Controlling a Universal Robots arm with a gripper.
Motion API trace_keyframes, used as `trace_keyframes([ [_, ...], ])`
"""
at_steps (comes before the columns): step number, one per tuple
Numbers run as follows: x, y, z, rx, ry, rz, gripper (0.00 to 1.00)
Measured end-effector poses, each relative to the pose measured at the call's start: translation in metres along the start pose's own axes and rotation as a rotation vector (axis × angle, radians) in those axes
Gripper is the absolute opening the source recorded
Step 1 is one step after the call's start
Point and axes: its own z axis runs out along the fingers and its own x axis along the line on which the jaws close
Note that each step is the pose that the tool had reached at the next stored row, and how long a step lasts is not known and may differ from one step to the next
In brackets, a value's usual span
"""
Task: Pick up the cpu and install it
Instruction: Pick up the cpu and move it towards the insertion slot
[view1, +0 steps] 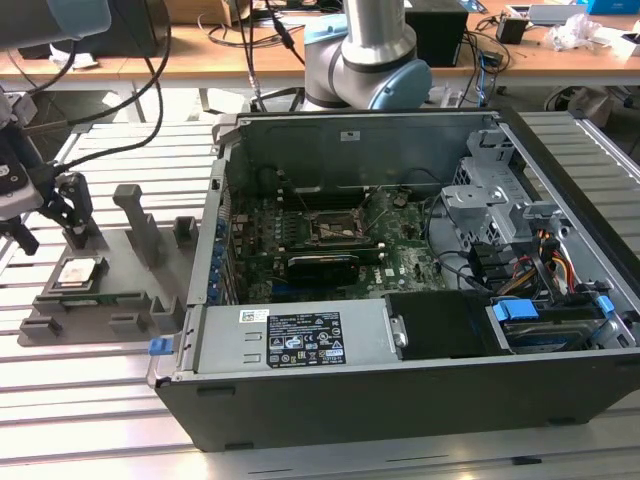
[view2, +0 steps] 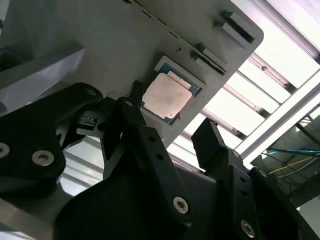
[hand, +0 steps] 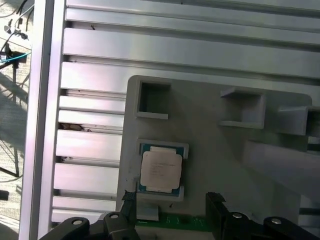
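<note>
Gripper (hand: 171, 199) over the grey fixture (hand: 220, 145) on the bench (hand: 200, 50), jaws apart and empty; cpu (hand: 160, 170) flat in its recess, untouched, in line with the gap between the jaws, just beyond their tips.

A grey fixture (view1: 125, 285) sits beside the open computer case (view1: 400, 410).

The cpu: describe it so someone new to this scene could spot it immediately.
Start at the open computer case, then look to the exterior view's left at the grey fixture. The cpu lies flat in it: a small silvery square, unlike the grey upright posts around it.
</note>
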Motion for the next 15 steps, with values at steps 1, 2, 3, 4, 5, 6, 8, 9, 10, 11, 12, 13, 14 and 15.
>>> trace_keyframes([
  [1,0.0002,0.0005,0.0027,0.0001,0.0003,0.009,0.66],
  [2,0.0007,0.0012,0.0058,0.0003,0.0004,0.017,0.66],
  [3,0.0008,0.0017,0.0079,0.0003,0.0004,0.018,0.66],
  [4,0.0008,0.0018,0.0090,0.0003,0.0004,0.018,0.66],
  [5,0.0008,0.0018,0.0103,0.0003,0.0004,0.018,0.66],
  [6,0.0008,0.0018,0.0113,0.0003,0.0004,0.018,0.66],
  [8,0.0009,0.0020,0.0134,0.0003,0.0004,0.018,0.66],
  [9,0.0009,0.0020,0.0148,0.0003,0.0004,0.018,0.66],
  [10,0.0009,0.0020,0.0158,0.0003,0.0004,0.018,0.66],
  [11,0.0010,0.0020,0.0171,0.0003,0.0004,0.018,0.66],
  [12,0.0010,0.0021,0.0199,0.0003,0.0004,0.018,0.66],
  [13,0.0011,0.0022,0.0217,0.0003,0.0004,0.018,0.66],
  [14,0.0011,0.0022,0.0230,0.0003,0.0005,0.018,0.66],
  [15,0.0012,0.0022,0.0244,0.0003,0.0005,0.018,0.66],
])
